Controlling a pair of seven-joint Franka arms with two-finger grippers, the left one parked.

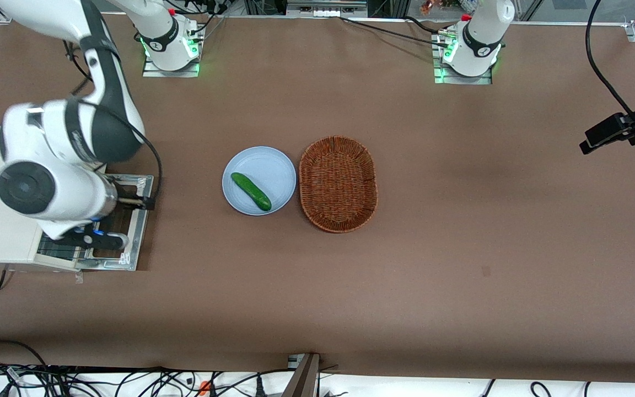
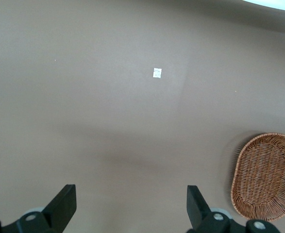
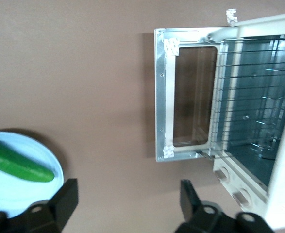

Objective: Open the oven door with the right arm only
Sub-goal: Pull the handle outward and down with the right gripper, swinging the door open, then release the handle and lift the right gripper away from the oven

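Oven door (image 3: 186, 94) lies fully down, flat on the counter (image 1: 461, 248) in front of the oven (rack exposed). Gripper (image 3: 125, 206) hovers above it, fingers apart, holding nothing. Task looks done, only retreat left.

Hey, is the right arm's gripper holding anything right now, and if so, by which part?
Nothing is held. The gripper is open and empty, hanging above the table beside the oven door, which lies folded fully down.

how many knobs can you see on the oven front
2: one knob beside the open oven door's hinge end, the other knob next along the strip. The claw, open, hangs above the table by the oven door.
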